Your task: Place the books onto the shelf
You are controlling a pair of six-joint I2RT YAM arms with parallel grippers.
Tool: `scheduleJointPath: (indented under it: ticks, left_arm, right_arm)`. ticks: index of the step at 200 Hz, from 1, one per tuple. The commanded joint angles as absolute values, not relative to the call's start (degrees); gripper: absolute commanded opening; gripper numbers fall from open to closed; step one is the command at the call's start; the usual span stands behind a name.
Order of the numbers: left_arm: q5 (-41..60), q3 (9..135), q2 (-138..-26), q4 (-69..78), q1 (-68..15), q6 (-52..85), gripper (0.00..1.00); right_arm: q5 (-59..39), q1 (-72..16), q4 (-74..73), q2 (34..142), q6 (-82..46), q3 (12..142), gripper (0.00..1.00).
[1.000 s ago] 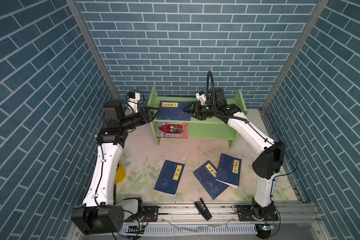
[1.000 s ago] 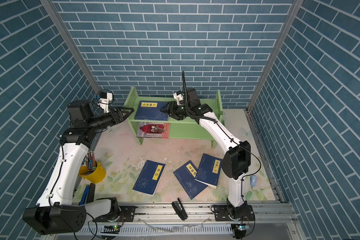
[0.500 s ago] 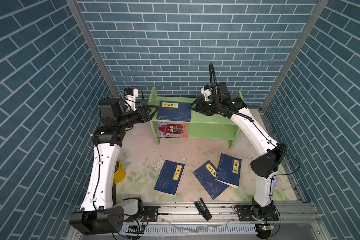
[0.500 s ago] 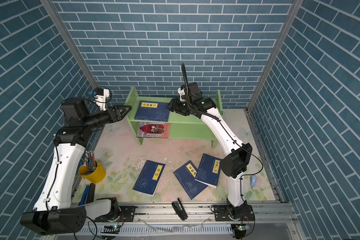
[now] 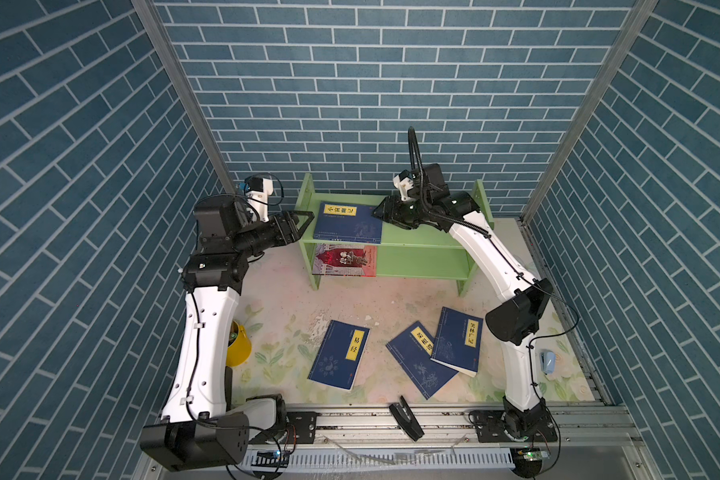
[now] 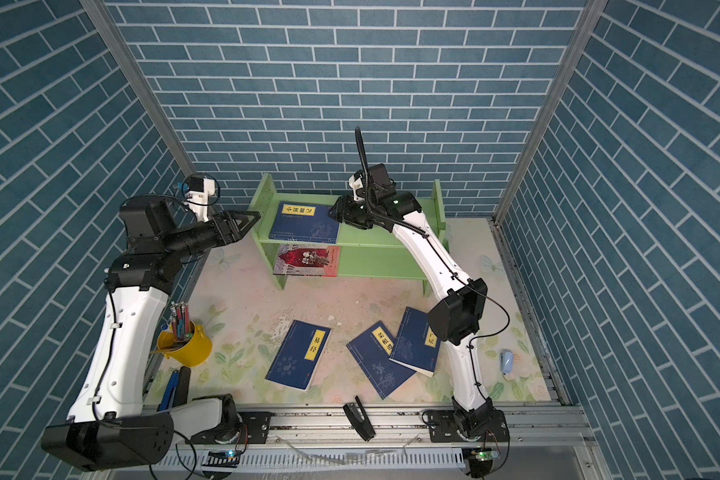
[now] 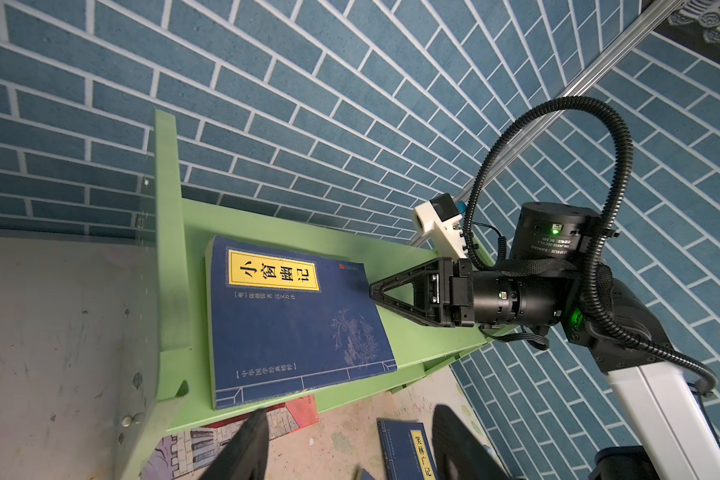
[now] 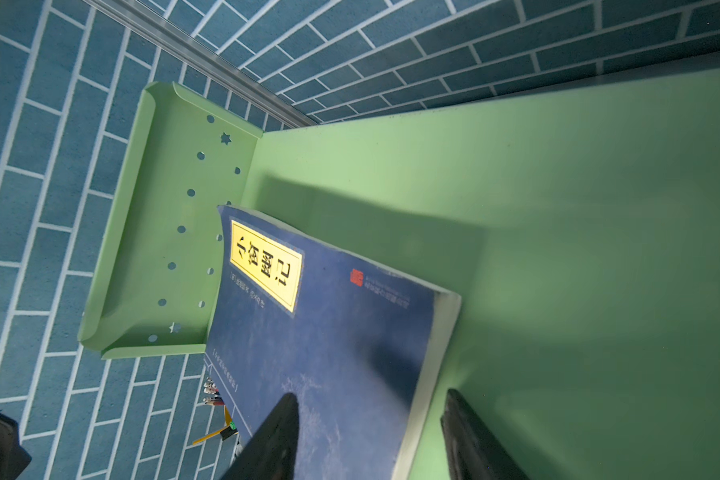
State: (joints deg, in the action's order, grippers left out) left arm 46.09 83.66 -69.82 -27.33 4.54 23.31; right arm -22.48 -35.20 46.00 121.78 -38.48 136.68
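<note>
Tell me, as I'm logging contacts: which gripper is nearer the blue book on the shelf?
Right. The right gripper is at the blue book's right edge; the left gripper is outside the shelf's left panel.

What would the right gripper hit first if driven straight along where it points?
The dark blue book on the upper tier of the shelf: the right gripper, jaws open, straddles its near edge. Whether it touches yet is unclear.

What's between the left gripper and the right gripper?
The dark blue book on the shelf's top tier, plus the side panel by the left gripper, across from the right gripper. Both top views show it.
</note>
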Motion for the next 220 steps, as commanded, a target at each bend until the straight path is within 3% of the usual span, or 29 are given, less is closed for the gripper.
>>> scheduleJointPath:
  ticks: [1, 160, 220]
  left_arm:
    - [46.3, 83.2, -69.3, -27.5, 5.1, 22.6, 0.64]
    - [45.3, 81.9, -68.7, -26.2, 5.5, 22.8, 0.64]
    - [36.4, 82.4, -67.8, -36.9, 5.6, 2.6, 0.63]
  right_arm:
    - [-24.0, -35.3, 47.8, 123.4, -36.8, 138.3, 0.56]
    - [-27.9, -36.8, 43.7, 127.5, -39.9, 141.5, 0.54]
    - [-22.1, -37.5, 42.2, 118.9, -40.6, 131.8, 0.56]
